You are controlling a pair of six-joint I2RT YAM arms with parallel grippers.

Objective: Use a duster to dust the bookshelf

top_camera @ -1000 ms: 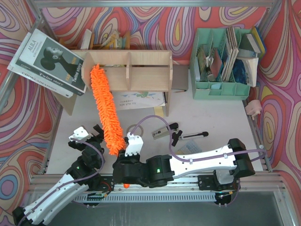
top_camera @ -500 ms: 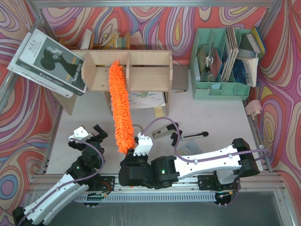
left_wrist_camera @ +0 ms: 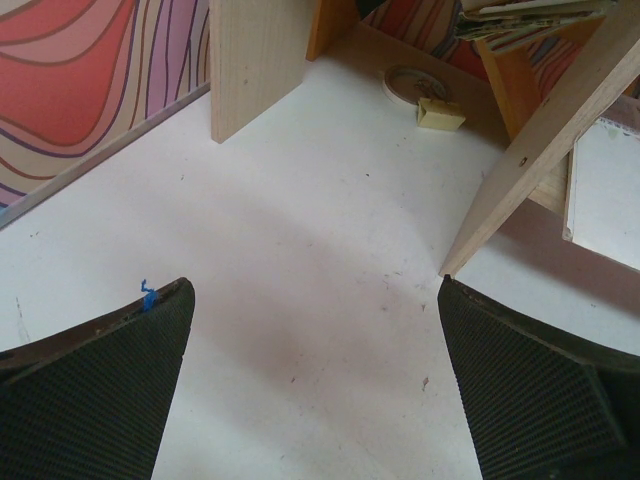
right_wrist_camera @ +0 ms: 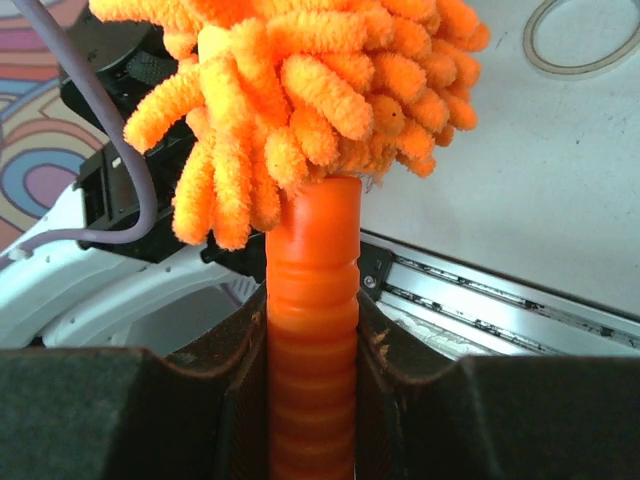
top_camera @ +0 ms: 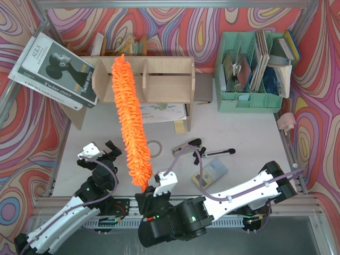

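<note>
Wondering if anyone else caught the swing just now? The duster [top_camera: 129, 125] was leaning into the left bay of the bookshelf [top_camera: 164, 79], tip low by the left side panel, then over by the divider half a second back. Now the tip sits higher, right at the shelf's top back edge, left of the divider. (mika)

Yep, and the right pincer [right_wrist_camera: 312, 400] has pulled back toward the near edge of the worktop [top_camera: 249, 133], taking the handle end with it. The wrist view shows both jaws pinched tight on the ribbed orange handle, fluff just above them. (jo)

So it's mid-sweep, I'd say? The left bay has had a pass or two, and the right bay looks untouched so far. (mika)

That's my read too. The bookshelf stands at the far edge, left of centre, so the next stroke probably needs to cross the divider. The left pincer [left_wrist_camera: 315, 330] is just parked by the near-left corner, jaws spread wide with nothing between them but bare worktop. (jo)
</note>
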